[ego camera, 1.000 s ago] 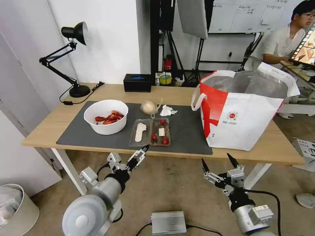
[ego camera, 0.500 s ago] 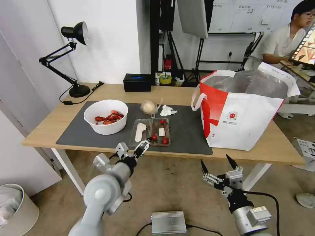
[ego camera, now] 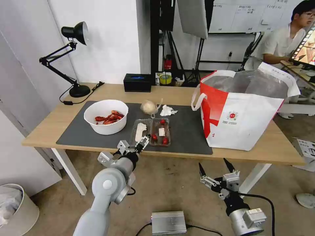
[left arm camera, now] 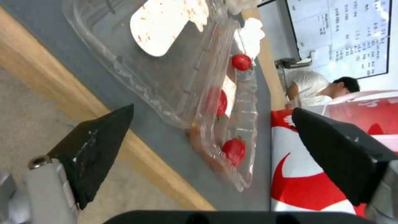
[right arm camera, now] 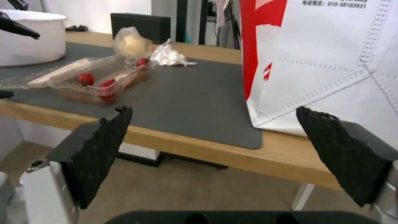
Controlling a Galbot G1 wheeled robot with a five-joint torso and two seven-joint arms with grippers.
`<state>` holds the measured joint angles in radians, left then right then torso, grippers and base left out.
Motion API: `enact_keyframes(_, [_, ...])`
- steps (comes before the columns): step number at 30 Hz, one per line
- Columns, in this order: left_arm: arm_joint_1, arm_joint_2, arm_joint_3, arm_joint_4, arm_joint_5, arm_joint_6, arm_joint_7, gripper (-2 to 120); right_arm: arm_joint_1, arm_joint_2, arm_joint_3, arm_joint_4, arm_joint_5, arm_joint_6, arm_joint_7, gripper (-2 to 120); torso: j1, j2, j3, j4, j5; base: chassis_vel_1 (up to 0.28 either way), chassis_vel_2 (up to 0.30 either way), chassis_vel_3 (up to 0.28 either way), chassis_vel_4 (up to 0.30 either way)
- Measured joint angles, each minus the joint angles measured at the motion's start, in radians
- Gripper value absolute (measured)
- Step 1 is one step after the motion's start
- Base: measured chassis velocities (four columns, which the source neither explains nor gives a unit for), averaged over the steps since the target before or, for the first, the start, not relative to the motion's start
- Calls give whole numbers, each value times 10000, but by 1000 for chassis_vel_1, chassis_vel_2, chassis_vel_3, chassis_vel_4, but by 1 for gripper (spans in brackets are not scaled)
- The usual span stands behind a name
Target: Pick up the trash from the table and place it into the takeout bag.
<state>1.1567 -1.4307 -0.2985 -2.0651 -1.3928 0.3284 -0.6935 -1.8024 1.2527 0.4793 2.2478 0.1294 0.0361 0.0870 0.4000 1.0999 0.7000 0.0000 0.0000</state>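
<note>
all the trash [ego camera: 150,131] sits on the tabletop [ego camera: 183,95]; nothing is in the takeout bag [ego camera: 242,111] yet. the left claw [ego camera: 143,143], fingers apart, is near the tray. the right claw [ego camera: 215,169] waits, apart too.

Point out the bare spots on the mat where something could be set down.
Free: the dark grey mat between the clamshell tray and the takeout bag. Crowded: the white bowl, plastic-wrapped ball and tissue around the tray.

takeout bag [right arm camera: 331,62] | printed digits "010-58103931" | characters before them too cut off to read
</note>
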Motion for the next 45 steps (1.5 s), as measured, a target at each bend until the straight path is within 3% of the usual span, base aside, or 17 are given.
enact_keyframes(18, [-435, -235, 57, 462, -19, -115, -117, 100, -26, 53, 15, -21, -17, 14, 13, 100, 0, 0, 0, 0, 1, 0, 0, 0, 0])
enact_keyframes(29, [-607, -298, 37, 617, 20, -885, -210, 100, -45, 138, -29, -124, -126, 37, 12, 100, -1, 0, 0, 0, 0, 0, 0, 0, 0])
enact_keyframes(33, [-540, -308, 23, 487, 28, -1301, 82, 100, -29, 188, -92, -210, -228, 68, 4, 100, -1, 0, 0, 0, 0, 0, 0, 0, 0])
enact_keyframes(45, [-300, -241, -10, 72, 123, -1504, 731, 100, -9, 298, -244, -286, -370, 83, 0, 100, -1, 0, 0, 0, 0, 0, 0, 0, 0])
